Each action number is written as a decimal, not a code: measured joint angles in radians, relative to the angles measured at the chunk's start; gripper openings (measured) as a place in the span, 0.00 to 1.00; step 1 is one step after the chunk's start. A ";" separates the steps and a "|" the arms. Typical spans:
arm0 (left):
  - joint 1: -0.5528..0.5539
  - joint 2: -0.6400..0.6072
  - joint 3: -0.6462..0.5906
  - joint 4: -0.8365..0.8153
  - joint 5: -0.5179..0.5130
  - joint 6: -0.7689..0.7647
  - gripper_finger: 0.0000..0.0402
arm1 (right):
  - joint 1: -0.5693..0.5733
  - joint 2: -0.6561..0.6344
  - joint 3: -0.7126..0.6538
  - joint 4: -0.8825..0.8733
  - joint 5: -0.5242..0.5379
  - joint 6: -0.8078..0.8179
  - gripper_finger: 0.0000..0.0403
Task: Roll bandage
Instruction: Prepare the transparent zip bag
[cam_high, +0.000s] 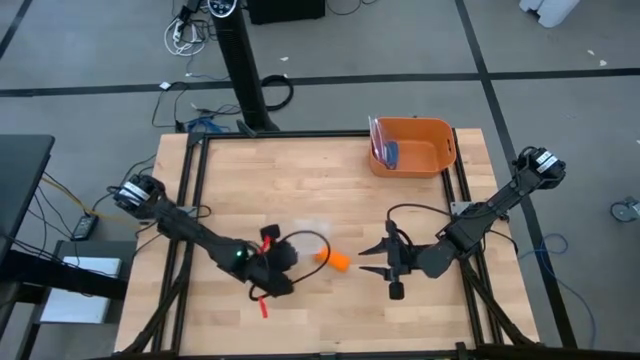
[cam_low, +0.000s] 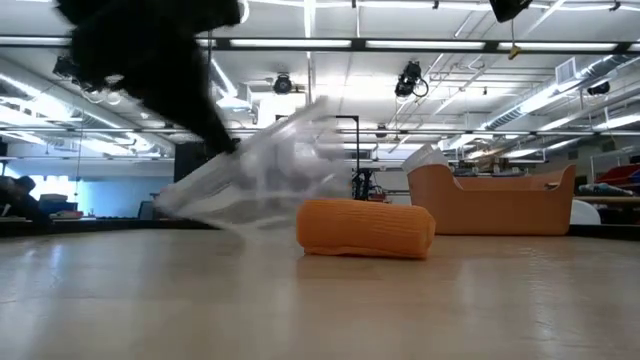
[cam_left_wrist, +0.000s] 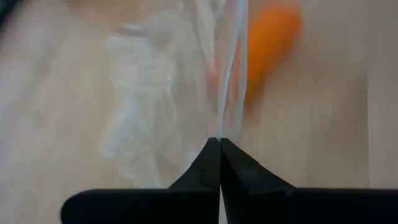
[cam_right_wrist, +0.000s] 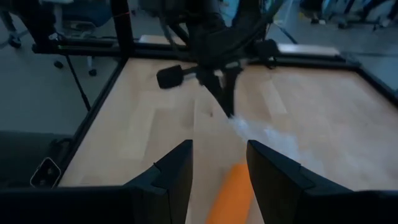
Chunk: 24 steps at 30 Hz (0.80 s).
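Observation:
The bandage (cam_high: 333, 260) is a small orange roll lying on its side on the wooden table, near the middle front; it also shows in the low view (cam_low: 365, 228). Just left of it, my left gripper (cam_high: 283, 262) is shut on a crinkled clear plastic bag (cam_high: 305, 240). My right gripper (cam_high: 368, 262) stands open a little to the right of the bandage, its fingers pointing at it and clear of it. In the right wrist view the bandage (cam_right_wrist: 233, 193) shows between and beyond those open fingers (cam_right_wrist: 217, 168). My left gripper pinches a thin edge of the clear bag (cam_left_wrist: 219, 127) between its two shut fingers, slanting down from the table's left. The film runs on from the fingertips toward the bandage. In the low view the bag (cam_low: 270, 175) is raised, its lower part near the tabletop.
An orange plastic bin (cam_high: 410, 145) stands at the table's far right, with something blue and red inside. A dark frame rail (cam_high: 190, 200) runs along the table's left edge. A small red piece (cam_high: 262, 308) hangs from the left gripper near the front.

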<state>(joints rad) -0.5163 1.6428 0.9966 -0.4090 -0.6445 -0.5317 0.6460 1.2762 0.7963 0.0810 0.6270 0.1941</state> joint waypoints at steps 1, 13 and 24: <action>0.011 0.000 0.004 0.056 -0.030 0.019 0.01 | 0.000 0.000 0.000 0.013 0.000 -0.017 0.38; 0.221 -0.001 0.006 0.625 0.108 0.296 0.00 | -0.021 0.000 0.000 0.091 0.037 -0.324 0.38; 0.292 -0.001 0.006 0.554 0.310 0.491 0.00 | -0.081 -0.008 0.119 -0.152 0.085 -0.144 0.38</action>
<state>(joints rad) -0.2245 1.6421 1.0023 0.1450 -0.3341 -0.0407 0.5652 1.2681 0.9154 -0.0706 0.7116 0.0502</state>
